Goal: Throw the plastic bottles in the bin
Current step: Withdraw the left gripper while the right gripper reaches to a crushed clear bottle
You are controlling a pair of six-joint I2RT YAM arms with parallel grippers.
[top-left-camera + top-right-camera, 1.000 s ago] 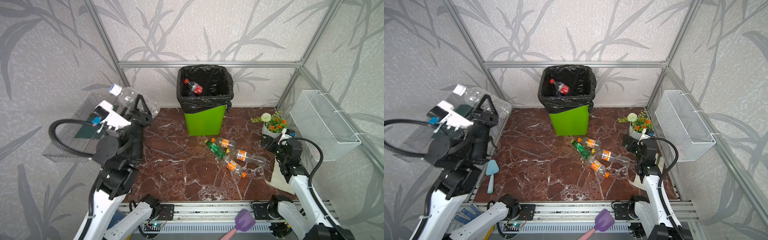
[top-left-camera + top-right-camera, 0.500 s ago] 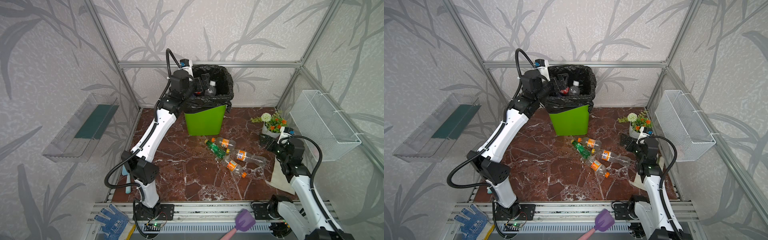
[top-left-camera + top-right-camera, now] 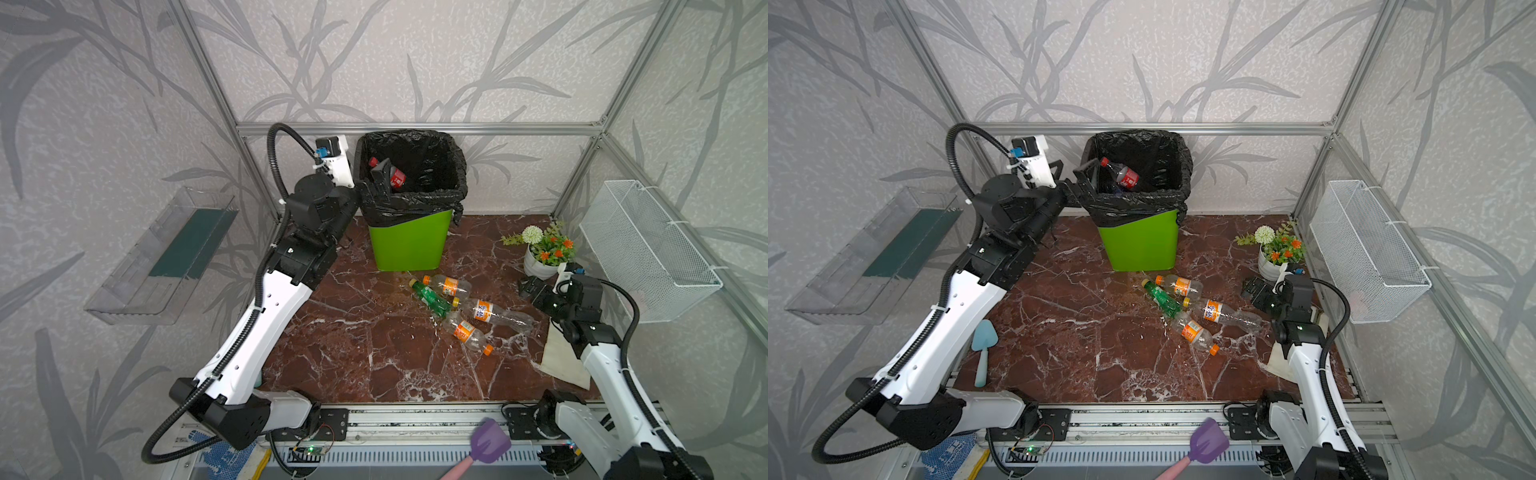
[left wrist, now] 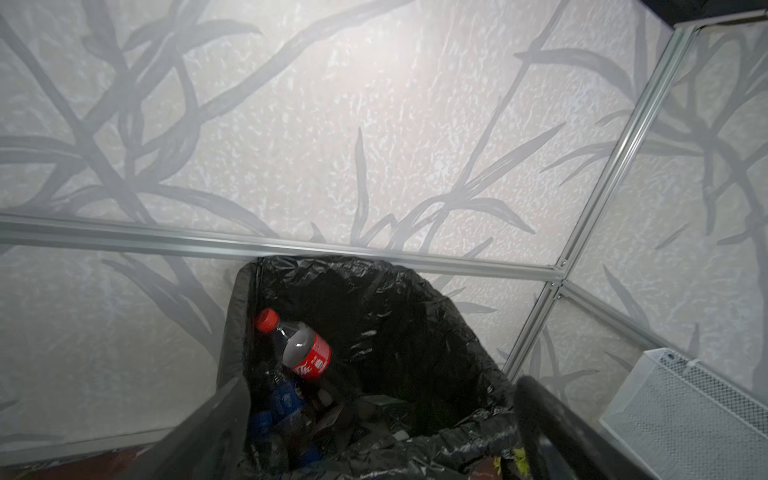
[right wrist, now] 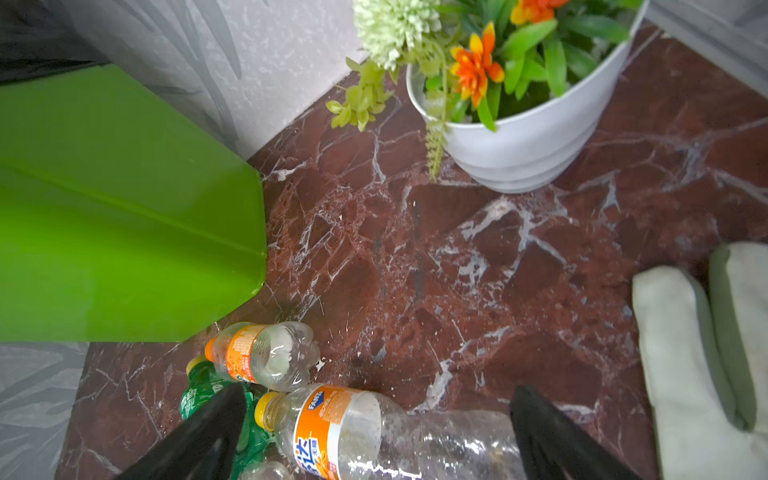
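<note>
Surface [image 3: 365,353]: dark red marble, closed on three sides by wallpapered walls with aluminium framing, arm rail [image 3: 415,419] along the near edge. Its broadest open stretch lies between the left arm and the loose bottles. Bin [image 3: 409,245]: lime green, black bag [image 3: 415,201] folded over the rim, standing at the back wall, middle. Left hand [image 4: 381,384]: at the bin's left rim, jaws wide, nothing between them; one finger [image 3: 383,172] reaches over the bag's edge. Bin contents: a red-labelled cola bottle [image 4: 305,353], red cap uppermost, leaning at the left inner wall just beyond that hand, with blue-labelled bottles [image 4: 286,399] beneath it (anything deeper is too dark to list). Loose bottles, four, lying on the surface just in front of the bin's right corner: a short orange-labelled bottle [image 3: 446,286]; a green bottle [image 3: 430,297] alongside it; a long crumpled orange-labelled bottle [image 3: 492,312]; an orange-capped bottle [image 3: 467,336] nearest the rail. Right hand [image 5: 380,392]: near the right edge, jaws wide, pointed at the long crumpled bottle, whose body shows between the fingers in the right wrist view; contact cannot be told. White flower pot [image 3: 538,266]: right rear corner, just behind the right hand. Wire basket [image 3: 648,253]: on the right wall. Clear tray [image 3: 162,257]: on the left wall, holding a dark green sheet [image 3: 191,245]. Pale cloth [image 3: 565,359]: at the surface's right edge.
</note>
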